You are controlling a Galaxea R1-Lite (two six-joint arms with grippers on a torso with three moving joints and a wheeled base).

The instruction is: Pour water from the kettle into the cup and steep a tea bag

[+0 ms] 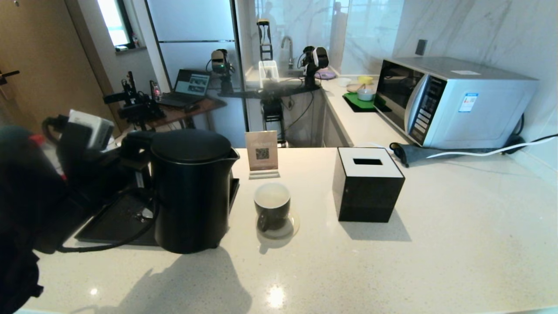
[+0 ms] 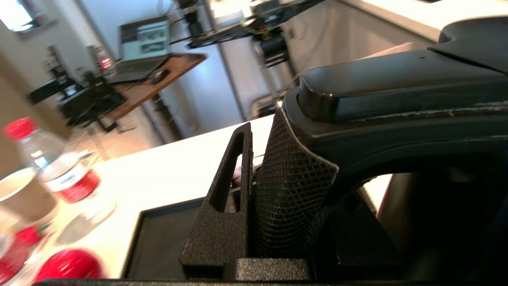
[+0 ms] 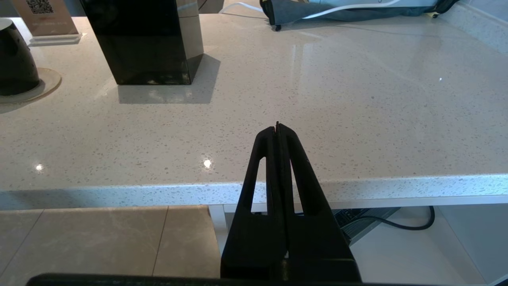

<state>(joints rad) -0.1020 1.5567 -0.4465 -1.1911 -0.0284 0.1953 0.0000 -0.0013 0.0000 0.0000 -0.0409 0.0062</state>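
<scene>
While right tool [image 3: 277, 129] sits together, left tool [image 2: 254, 174] clamps matte kettle [image 1: 192, 192] handle.

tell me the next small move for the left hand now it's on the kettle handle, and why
Probably tilt the kettle spout-first toward the cup. The left hand is closed on the kettle's handle, the kettle stands upright beside the cup with its spout facing that way, and the cup on its coaster shows only its cream inside. The right hand is shut, parked off the counter edge.
</scene>
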